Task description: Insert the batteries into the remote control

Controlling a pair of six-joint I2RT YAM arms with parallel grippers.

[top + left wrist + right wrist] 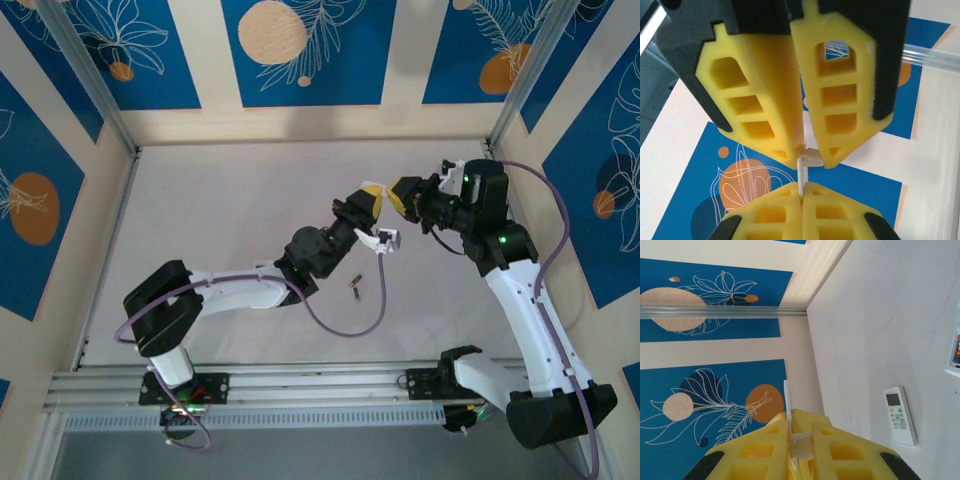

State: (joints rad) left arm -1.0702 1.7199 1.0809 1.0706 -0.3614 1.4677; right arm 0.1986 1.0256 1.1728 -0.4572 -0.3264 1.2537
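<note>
left gripper (pixel 807 155) clamps one thin white piece (pixel 801 172), right gripper is part open around it; one battery (pixel 355 287) and a remote (pixel 900 416) lie on the table (pixel 230 200).

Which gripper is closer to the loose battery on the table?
Left. The left gripper hangs just beyond the small dark cylindrical battery; the right gripper meets it tip to tip, farther right, only the left pinching a thin white piece.

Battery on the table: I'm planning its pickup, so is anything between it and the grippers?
Nothing lies over the battery. But the left gripper is shut on one thin white piece, the right gripper is part open around it, and the left arm's purple cable loops by its near side.
</note>
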